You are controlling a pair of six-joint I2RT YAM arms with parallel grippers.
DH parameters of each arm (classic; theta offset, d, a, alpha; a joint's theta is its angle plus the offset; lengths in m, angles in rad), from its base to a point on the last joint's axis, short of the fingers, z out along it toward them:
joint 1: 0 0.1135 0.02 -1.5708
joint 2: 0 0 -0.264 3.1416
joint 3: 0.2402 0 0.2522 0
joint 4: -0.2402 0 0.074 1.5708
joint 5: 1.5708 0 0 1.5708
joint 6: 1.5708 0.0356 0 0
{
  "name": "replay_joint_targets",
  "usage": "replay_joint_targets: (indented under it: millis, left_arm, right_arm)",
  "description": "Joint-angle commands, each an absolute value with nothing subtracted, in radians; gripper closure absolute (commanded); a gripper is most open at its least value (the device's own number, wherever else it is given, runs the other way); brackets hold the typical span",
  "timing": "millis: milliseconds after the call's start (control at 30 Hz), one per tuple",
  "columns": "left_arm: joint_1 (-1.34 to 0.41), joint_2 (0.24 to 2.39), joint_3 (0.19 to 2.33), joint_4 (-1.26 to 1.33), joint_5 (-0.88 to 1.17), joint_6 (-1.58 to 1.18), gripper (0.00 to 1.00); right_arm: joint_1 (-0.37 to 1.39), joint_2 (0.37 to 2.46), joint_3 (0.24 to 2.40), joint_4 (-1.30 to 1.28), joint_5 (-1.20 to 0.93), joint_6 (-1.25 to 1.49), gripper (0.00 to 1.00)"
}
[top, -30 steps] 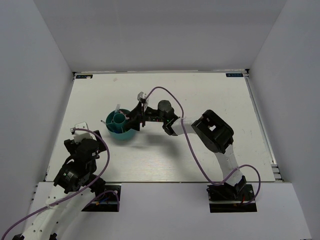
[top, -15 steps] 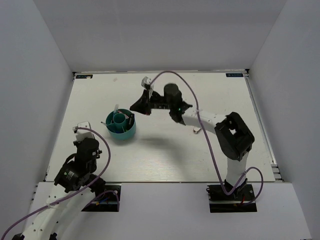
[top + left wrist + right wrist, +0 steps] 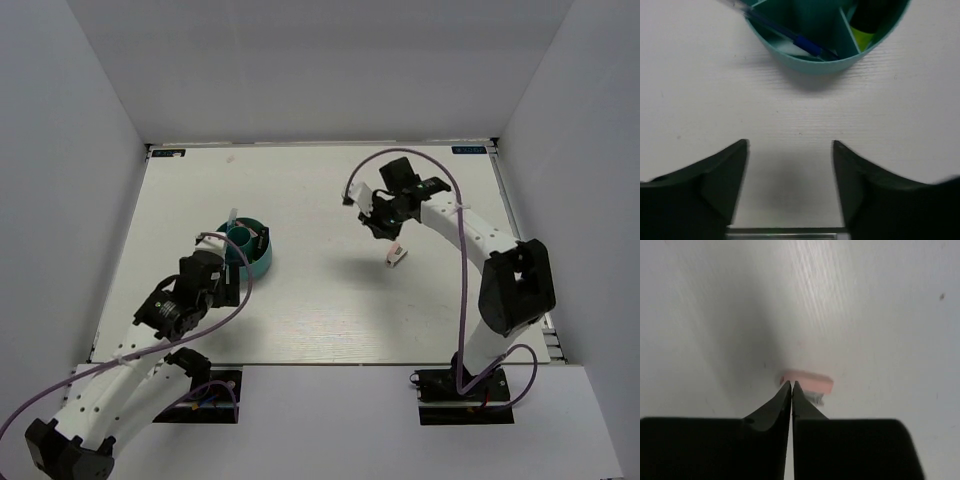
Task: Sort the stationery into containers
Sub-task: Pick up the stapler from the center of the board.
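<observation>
Organiser (image 3: 258, 264) holds blue pen (image 3: 790, 37) and highlighter (image 3: 865, 22); pink stapler (image 3: 397, 254) lies out on table (image 3: 320, 310), well apart; right gripper (image 3: 791, 386) pinched closed, empty, just over it; left gripper (image 3: 789, 144) wide, empty, beside organiser; looks nearly done.

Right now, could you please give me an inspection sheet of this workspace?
Surface: white table, no spills seen.
Job's things: teal organiser upright, with a blue pen and a black-yellow highlighter in separate compartments; pink stapler lies loose on the table, apart from the organiser.
Clutter: nothing seen.
Grippers: left gripper open and empty, facing the organiser; right gripper shut on nothing, tips by the stapler.
Cables: a purple cable loops along each arm.
Surroundings: plain white walls on three sides.
</observation>
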State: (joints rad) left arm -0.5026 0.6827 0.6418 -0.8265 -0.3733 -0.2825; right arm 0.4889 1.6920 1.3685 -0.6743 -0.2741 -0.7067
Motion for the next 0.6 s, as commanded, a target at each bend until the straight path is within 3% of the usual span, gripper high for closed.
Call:
replay_joint_targets:
  millis: [0,33,67,100,167,200,267,300,333,467,567]
  left_arm:
    - [-0.476,0.637,0.621,-0.782,-0.284,-0.262,0.29]
    - [-0.471,0.618,0.615,-0.769,-0.255,-0.259,0.44]
    - [-0.466,0.601,0.611,-0.769,-0.250,-0.261,0.73]
    - [-0.468,0.597,0.600,-0.764,-0.249,-0.264,0.80]
    - [-0.468,0.580,0.603,-0.775,-0.241,-0.267,0.80]
    - [-0.468,0.581,0.601,-0.773,-0.248,-0.267,0.60]
    - [-0.468,0.580,0.604,-0.781,-0.264,-0.270,0.32]
    - [-0.469,0.586,0.607,-0.785,-0.268,-0.276,0.16]
    - [-0.468,0.595,0.610,-0.799,-0.271,-0.282,0.11]
    - [-0.466,0.609,0.620,-0.805,-0.271,-0.281,0.09]
    - [-0.465,0.600,0.617,-0.805,-0.265,-0.281,0.09]
  right_arm:
    - [0.445,1.615,1.341,-0.930,-0.147,-1.065,1.00]
    - [0.439,1.603,1.321,-0.946,-0.176,-1.124,1.00]
    - [0.428,1.550,1.296,-0.948,-0.213,-1.178,1.00]
    - [0.390,1.530,1.202,-0.960,-0.239,-1.403,0.82]
    - [0.356,1.465,1.131,-0.959,-0.336,-1.590,0.67]
    - [0.327,1.462,1.058,-0.895,-0.337,-1.744,0.57]
    - [0.304,1.482,1.066,-0.943,-0.353,-1.845,0.52]
    - [0.301,1.517,1.133,-0.971,-0.353,-1.876,0.43]
    - [0.279,1.566,1.164,-1.020,-0.363,-1.941,0.36]
    - [0.262,1.597,1.180,-0.954,-0.391,-2.014,0.36]
    - [0.265,1.631,1.221,-0.943,-0.448,-2.003,0.29]
